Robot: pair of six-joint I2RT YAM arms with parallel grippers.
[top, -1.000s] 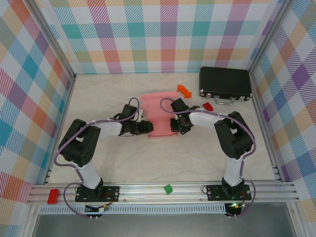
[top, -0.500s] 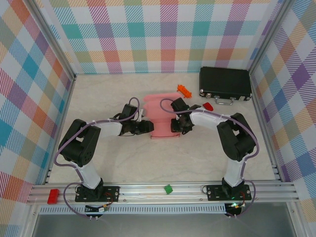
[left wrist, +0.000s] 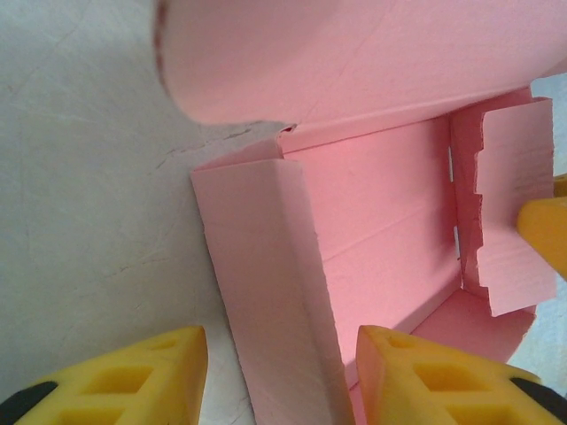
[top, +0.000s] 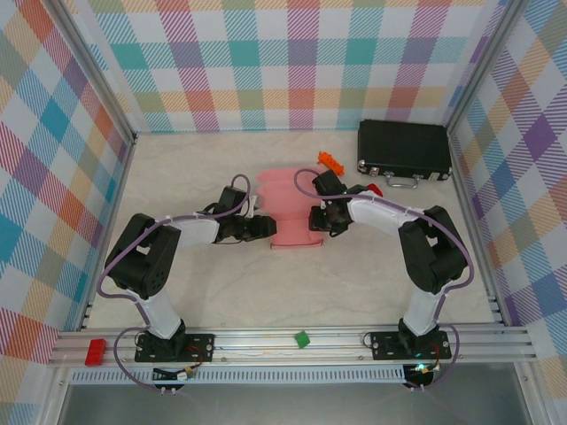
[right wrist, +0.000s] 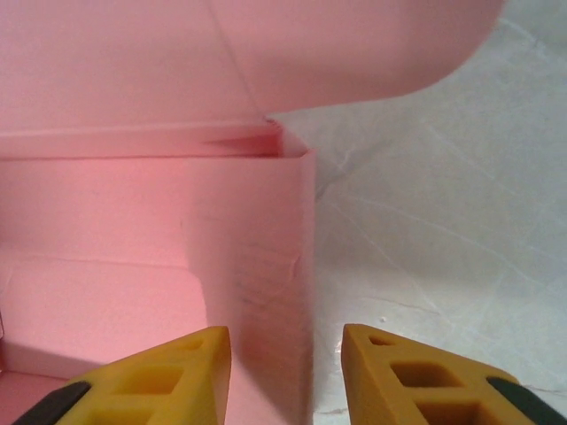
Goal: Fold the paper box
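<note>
The pink paper box [top: 288,202] lies at mid-table, partly formed, with its side walls raised and its lid flap [left wrist: 354,53] curling up at the back. My left gripper [top: 268,228] is open at the box's left side. In the left wrist view it [left wrist: 279,376] straddles the left wall [left wrist: 266,266], with a gap on each side. My right gripper [top: 314,218] is open at the right side. It [right wrist: 286,376] straddles the right wall [right wrist: 266,266], one finger inside the box and one outside. A notched end flap [left wrist: 509,212] stands at the far side.
A black hard case [top: 404,150] lies at the back right, with an orange piece [top: 330,162] and a red piece [top: 373,189] near it. A green block [top: 302,338] and a red block [top: 95,351] sit on the front rail. Checked walls enclose the table.
My right gripper has opened off the box's right wall and shifted slightly back and right. My left gripper has stayed in place at the left wall.
</note>
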